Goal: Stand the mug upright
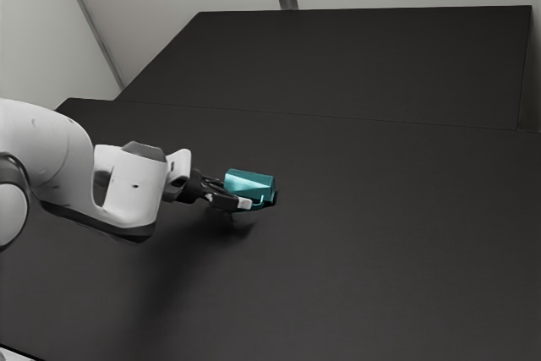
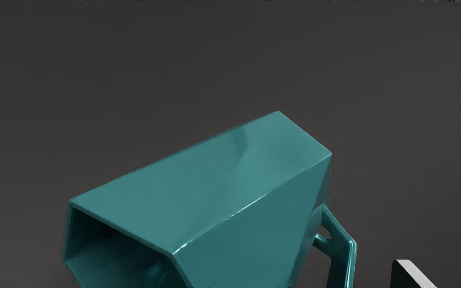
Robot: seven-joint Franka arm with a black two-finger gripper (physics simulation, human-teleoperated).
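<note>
Hand (image 1: 245,200) is at the mug (image 1: 249,185), fingers spread as far as I can see. In the wrist view one fingertip (image 2: 410,276) stands off the handle (image 2: 341,244) with a gap between. Other finger: hard to make out, can't place its tip. Wrist view's bottom edge cuts off the lower mug, part of the mouth rim (image 2: 121,228) and the handle's lower end. The mug's underside is hidden, so can't tell if it touches the worktop (image 1: 380,234).

Mug is glossy teal, flat-faceted with sharp edges, angular handle. It's tipped on its side, not upright, wide mouth open and dark inside, body narrowing toward the base.
</note>
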